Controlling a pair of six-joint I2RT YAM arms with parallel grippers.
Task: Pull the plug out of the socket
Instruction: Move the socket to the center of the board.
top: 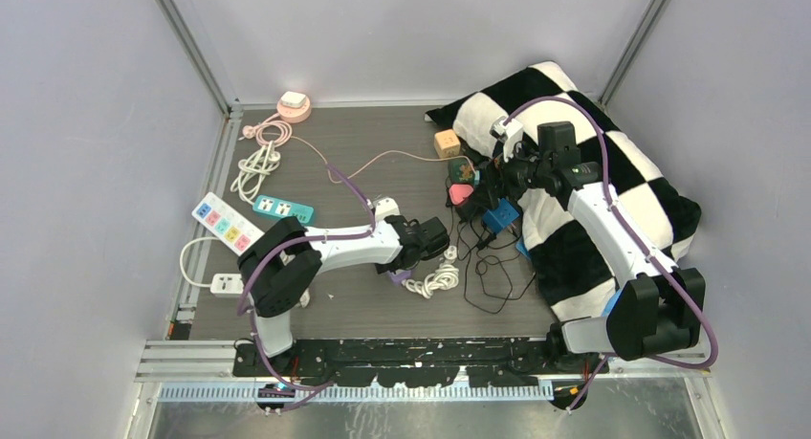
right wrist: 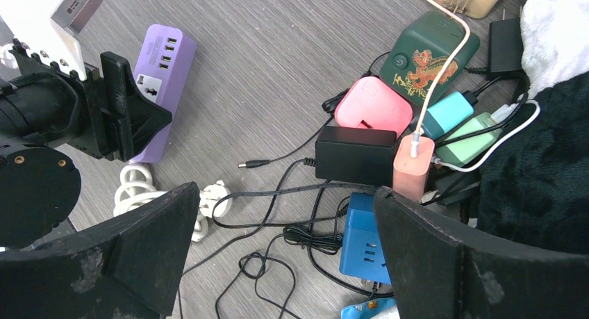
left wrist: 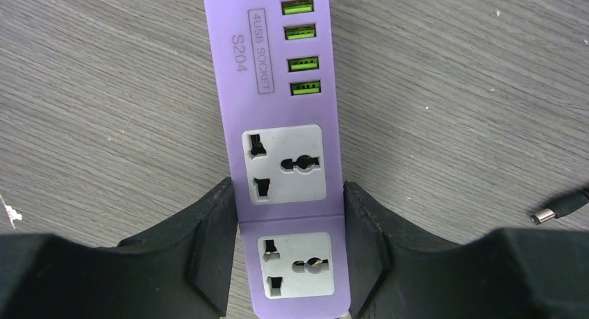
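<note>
A purple socket strip lies flat on the grey table; its two outlets and several green USB ports are empty. My left gripper straddles the strip's near end, and its black fingers press on both long sides. The top view shows this gripper mid-table, over the strip. A loose white plug on a coiled white cable lies beside the strip. My right gripper hangs wide open and empty above tangled black cable, next to a blue adapter.
A pile of chargers sits right of centre: pink, green and black. A black barrel connector lies right of the strip. A checkered pillow fills the right side. White and teal strips lie at left.
</note>
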